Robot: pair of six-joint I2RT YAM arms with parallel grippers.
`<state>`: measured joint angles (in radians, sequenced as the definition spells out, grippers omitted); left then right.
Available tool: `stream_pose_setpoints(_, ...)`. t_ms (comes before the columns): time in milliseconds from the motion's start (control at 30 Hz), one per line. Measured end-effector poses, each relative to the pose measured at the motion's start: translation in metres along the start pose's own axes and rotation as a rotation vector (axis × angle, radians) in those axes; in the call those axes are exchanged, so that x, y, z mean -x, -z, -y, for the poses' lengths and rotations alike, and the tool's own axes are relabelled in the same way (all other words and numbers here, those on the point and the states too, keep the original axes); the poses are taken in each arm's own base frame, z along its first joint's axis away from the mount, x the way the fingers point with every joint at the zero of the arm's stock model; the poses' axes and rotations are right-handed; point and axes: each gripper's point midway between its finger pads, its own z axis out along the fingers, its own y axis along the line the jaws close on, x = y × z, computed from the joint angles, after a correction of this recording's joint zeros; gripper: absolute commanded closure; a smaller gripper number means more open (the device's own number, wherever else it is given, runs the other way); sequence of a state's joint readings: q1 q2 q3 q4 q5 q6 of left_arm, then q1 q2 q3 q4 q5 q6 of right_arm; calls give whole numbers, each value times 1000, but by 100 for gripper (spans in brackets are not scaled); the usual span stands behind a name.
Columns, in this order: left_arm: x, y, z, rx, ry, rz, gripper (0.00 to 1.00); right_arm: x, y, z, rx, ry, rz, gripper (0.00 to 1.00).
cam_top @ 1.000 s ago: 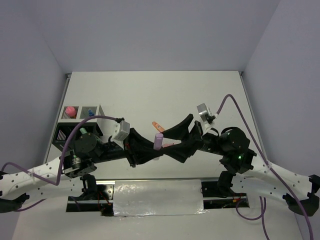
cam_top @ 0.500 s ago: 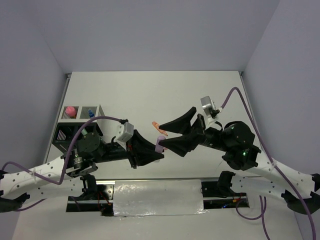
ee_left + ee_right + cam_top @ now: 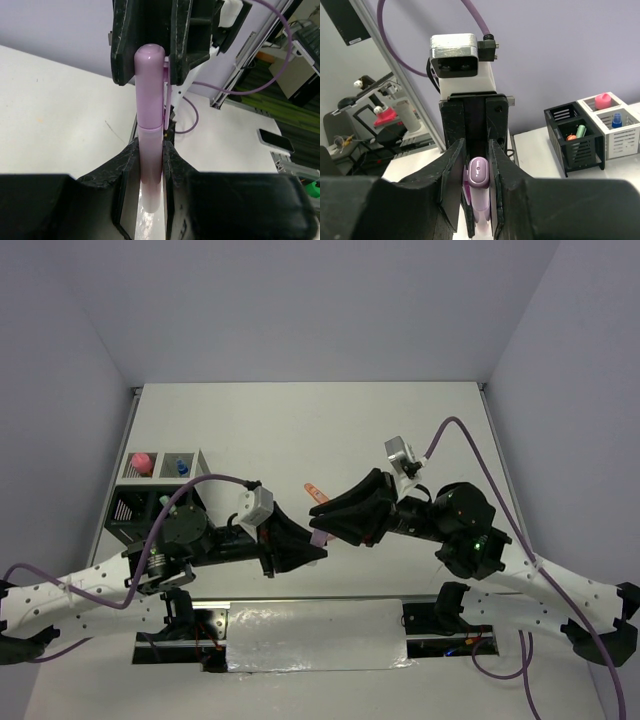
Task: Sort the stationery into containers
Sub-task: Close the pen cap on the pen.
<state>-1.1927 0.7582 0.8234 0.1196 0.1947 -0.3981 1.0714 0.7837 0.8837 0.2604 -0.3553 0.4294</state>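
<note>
— Where is the purple pen (image 3: 149,95)?

— Up in the air between my two arms, over the near middle of the table (image 3: 300,430). My left gripper (image 3: 150,155) is clamped on its lower barrel, with a finger pressed to each side.

— And your other one?

— My right gripper (image 3: 476,150) is closed on the cap end, one finger on either side. Both grippers hold the same pen from opposite ends.

— Anything else lying about?

— An orange pen (image 3: 315,489) lies flat on the table just beyond the grippers, and neither one touches it. The organizer (image 3: 585,152) stands at the table's left edge. A pink-capped tube (image 3: 603,101) is in one white compartment and a blue-capped bottle (image 3: 617,120) is in the white one beside it. A green piece (image 3: 580,131) and an orange piece (image 3: 571,137) share a black compartment.
</note>
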Motion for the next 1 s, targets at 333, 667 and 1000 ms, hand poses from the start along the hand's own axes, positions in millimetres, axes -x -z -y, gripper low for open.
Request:
stream_pose_setpoints(333,-6,8,0,14,-22,-78,100,-15,4,0,40,-52,46,100)
stream_pose_setpoints(667,-19,14,-2,16,-64,-171,100,-33,12,4,74,-117,107,100)
stream_pose_setpoints(1000,-23,16,-2,11,-83,-204,100,-37,10,2,77,-148,150,100)
